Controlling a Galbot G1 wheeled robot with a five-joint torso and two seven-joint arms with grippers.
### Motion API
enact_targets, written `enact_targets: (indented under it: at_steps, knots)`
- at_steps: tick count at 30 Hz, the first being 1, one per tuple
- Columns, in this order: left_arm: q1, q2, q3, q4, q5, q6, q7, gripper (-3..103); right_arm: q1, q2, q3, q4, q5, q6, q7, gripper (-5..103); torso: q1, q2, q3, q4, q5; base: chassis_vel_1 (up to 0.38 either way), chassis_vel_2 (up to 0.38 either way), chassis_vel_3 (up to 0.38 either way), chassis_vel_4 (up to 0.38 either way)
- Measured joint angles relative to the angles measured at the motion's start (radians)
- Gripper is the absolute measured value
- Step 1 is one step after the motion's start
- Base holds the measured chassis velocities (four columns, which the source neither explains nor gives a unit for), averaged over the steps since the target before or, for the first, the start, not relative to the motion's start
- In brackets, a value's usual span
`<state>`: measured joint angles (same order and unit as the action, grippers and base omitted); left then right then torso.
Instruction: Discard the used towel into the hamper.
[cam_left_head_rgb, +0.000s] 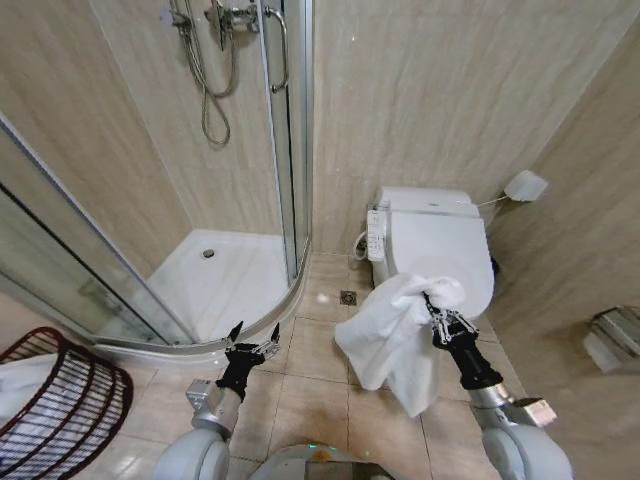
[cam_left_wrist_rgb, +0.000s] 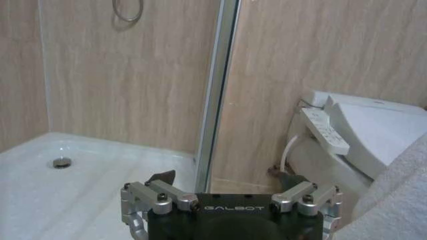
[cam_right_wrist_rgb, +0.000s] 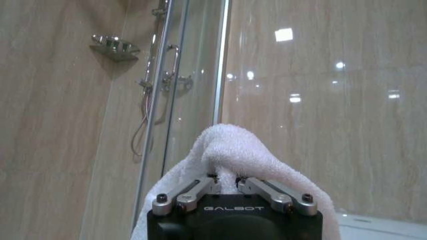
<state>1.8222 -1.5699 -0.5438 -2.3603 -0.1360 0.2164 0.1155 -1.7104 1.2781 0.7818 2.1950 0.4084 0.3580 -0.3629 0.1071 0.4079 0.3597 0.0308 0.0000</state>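
A: Where is the towel (cam_left_head_rgb: 395, 335) compared to the right gripper (cam_left_head_rgb: 437, 315)?

B: The right gripper is pinching it near the top fold, in front of the toilet (cam_left_head_rgb: 440, 245). The white cloth hangs down from the gripper, above the tiled floor (cam_left_head_rgb: 315, 350), to the left of the right arm.

A: And the hamper (cam_left_head_rgb: 60, 405)?

B: It lies at the far left of the head view, low on the floor, beside the shower's glass door (cam_left_head_rgb: 90, 270). It is tilted and it is well apart from the towel. Something white shows at its left side; what it is, I cannot tell.

A: What about the left gripper (cam_left_head_rgb: 252, 342)?

B: It is spread and holds nothing, near the curved edge of the shower tray (cam_left_head_rgb: 225, 275), between the hamper and the towel.

A: Do the wrist views add something?

B: Yes. The right wrist view shows the towel (cam_right_wrist_rgb: 230, 155) folded over the pressed fingers (cam_right_wrist_rgb: 193, 192), which the head view hides. The left wrist view shows the tray's drain (cam_left_wrist_rgb: 61, 162) and the toilet's control panel (cam_left_wrist_rgb: 325, 132).
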Motion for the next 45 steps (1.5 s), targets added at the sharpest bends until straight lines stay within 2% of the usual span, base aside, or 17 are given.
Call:
enact_targets:
  at_steps: [45]
  knots:
    - [0.0, 0.0, 0.0, 0.0, 0.0, 0.0, 0.0, 100, 0.02, -0.018, 0.005, 0.042, 0.025, 0.0, 0.016, 8, 0.072, 0.193, 0.12, 0.0, 0.0001, 0.0, 0.0, 0.0, 0.0]
